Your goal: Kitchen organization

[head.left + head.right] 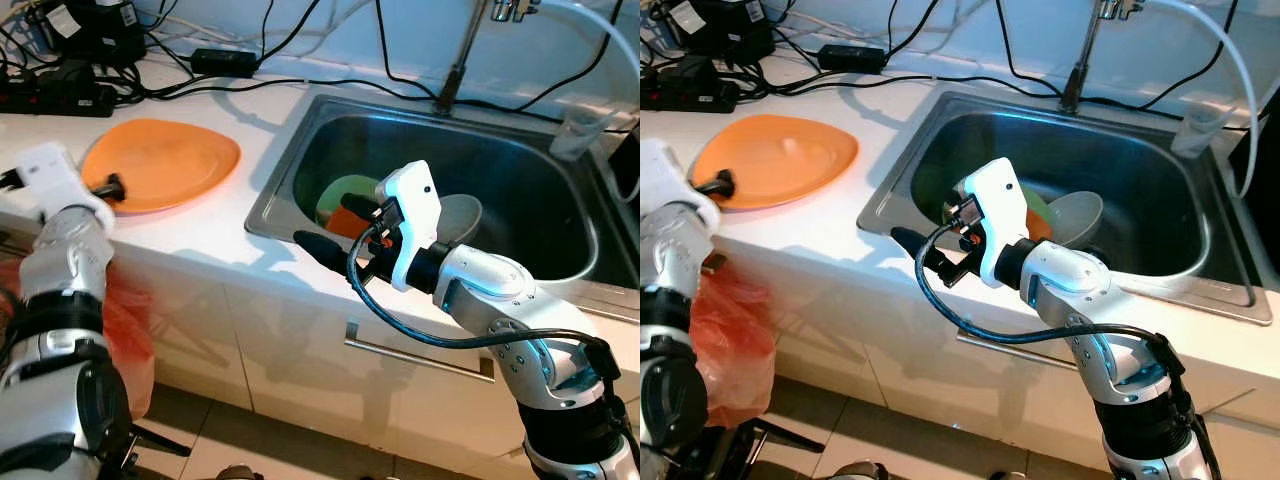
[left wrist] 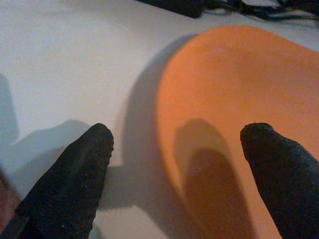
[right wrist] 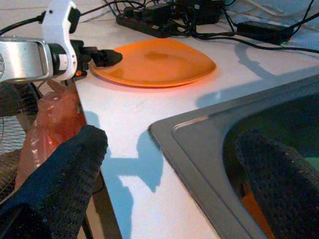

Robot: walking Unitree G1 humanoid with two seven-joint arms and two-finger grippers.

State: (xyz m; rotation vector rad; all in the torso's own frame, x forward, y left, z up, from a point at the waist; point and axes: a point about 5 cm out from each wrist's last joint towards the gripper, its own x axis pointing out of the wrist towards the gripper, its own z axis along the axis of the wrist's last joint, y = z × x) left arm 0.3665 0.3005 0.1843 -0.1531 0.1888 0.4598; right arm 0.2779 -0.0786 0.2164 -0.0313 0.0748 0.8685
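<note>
The counter [image 1: 200, 235] and sink [image 1: 330, 110] are viewed downward by both head eyes. The orange plate [image 2: 239, 99], at ten o'clock, is framed closely by the left wrist and distantly by the right.

Orange plate [image 1: 160, 163] flat on counter [image 1: 215, 235]

plain orange plate [image 1: 160, 162] at 10 o'clock on a white counter [image 1: 215, 225]. brushed steel-grey sink [image 1: 285, 165] at 1 o'clock, holding a green dish [image 1: 350, 190], an orange piece [image 1: 345, 222] and a pale grey bowl [image 1: 462, 215]. translucent red-orange plastic bag [image 1: 730, 335] at 8 o'clock. black cables and power strip [image 1: 55, 97] at 11 o'clock. white cabinet fronts [image 1: 290, 350], silver handle [image 1: 415, 358]. black textured fingers [image 3: 65, 174] on the right gripper [image 3: 174, 179]; black fingers [image 2: 75, 179] on the left gripper [image 2: 179, 169].
</note>
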